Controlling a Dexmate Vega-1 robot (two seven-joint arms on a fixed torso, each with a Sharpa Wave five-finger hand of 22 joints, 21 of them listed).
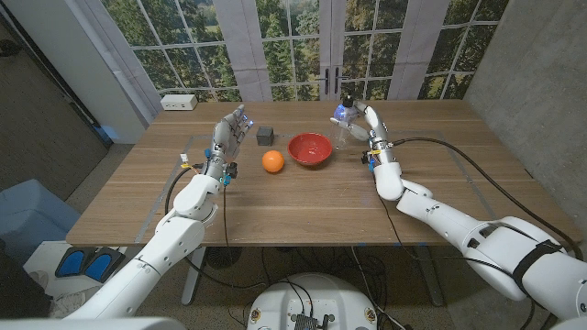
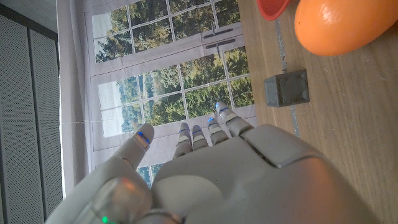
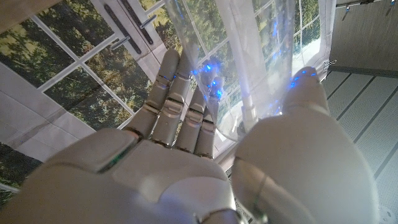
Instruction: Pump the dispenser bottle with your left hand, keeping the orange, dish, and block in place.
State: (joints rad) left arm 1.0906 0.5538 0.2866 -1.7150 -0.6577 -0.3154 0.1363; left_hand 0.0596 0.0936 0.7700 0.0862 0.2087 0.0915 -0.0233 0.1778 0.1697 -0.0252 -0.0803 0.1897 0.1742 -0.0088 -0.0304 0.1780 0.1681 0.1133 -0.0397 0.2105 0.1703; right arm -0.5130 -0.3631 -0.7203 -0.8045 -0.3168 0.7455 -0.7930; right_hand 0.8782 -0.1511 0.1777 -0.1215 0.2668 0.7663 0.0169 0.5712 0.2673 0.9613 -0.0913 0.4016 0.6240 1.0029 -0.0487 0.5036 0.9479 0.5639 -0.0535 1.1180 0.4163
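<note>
Right robot hand [image 1: 353,117] grips clear dispenser bottle [image 3: 261,56]; left robot hand [image 1: 231,128] empty, fingers apart, gray block [image 1: 265,136] and orange [image 1: 272,161] just beside it.

arms: glossy white rounded shells in segments, joined by darker grey rings; the right arm [image 1: 477,234] carries a black band near the picture's lower right corner
cables: thin black cables run along the left arm [image 1: 174,243] near its wrist, and a long black cable loops out beside the right forearm
wrists: small yellow and red markings at the left wrist; dark fittings with small coloured spots at the right wrist
left hand [image 1: 229,131]: pale grey smooth plates, segmented fingers [image 2: 211,132], blue lights on the tips, a green one near the thumb's base
right hand [image 1: 356,119]: same pale grey plates, ridged fingers [image 3: 180,93], blue lights glowing at the tips
palm backs: broad rounded panels with fine seams
</note>
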